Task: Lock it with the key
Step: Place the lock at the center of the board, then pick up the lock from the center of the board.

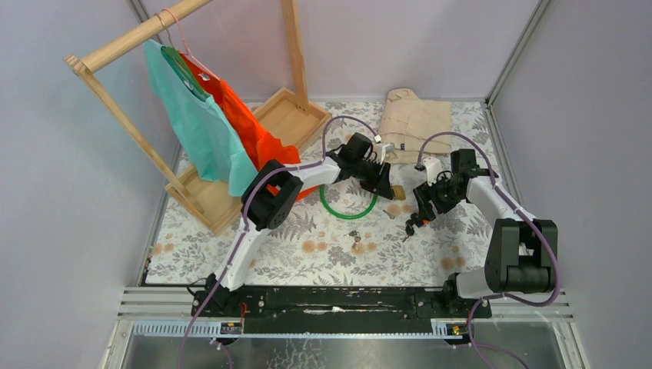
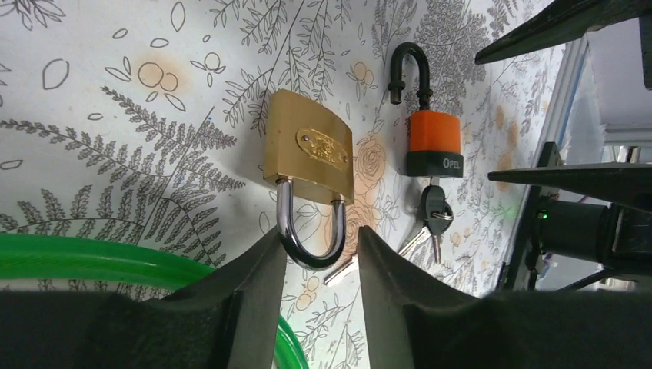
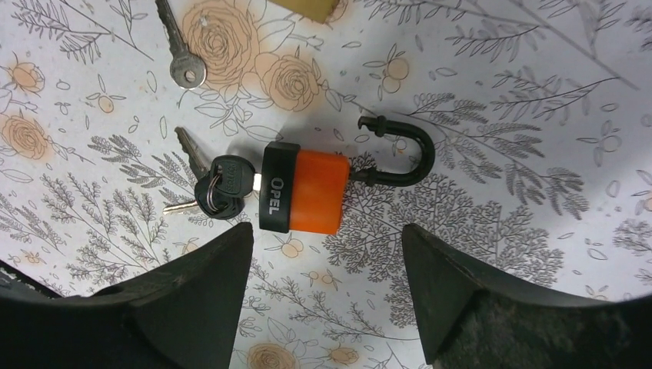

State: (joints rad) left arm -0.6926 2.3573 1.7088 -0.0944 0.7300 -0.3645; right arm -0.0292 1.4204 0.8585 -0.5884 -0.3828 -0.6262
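We see the orange lock [image 3: 307, 191] flat on the counter [image 3: 500, 115], shackle swung open, key [image 3: 227, 187] in its base. Above it the right jaws stand apart. The left jaws, also apart, flank the closed shackle of the brass lock [image 2: 310, 146].

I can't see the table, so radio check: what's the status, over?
Left claw open, straddling shackle of brass padlock. Right claw open over orange padlock: shackle open, key inserted. Nothing blocking.
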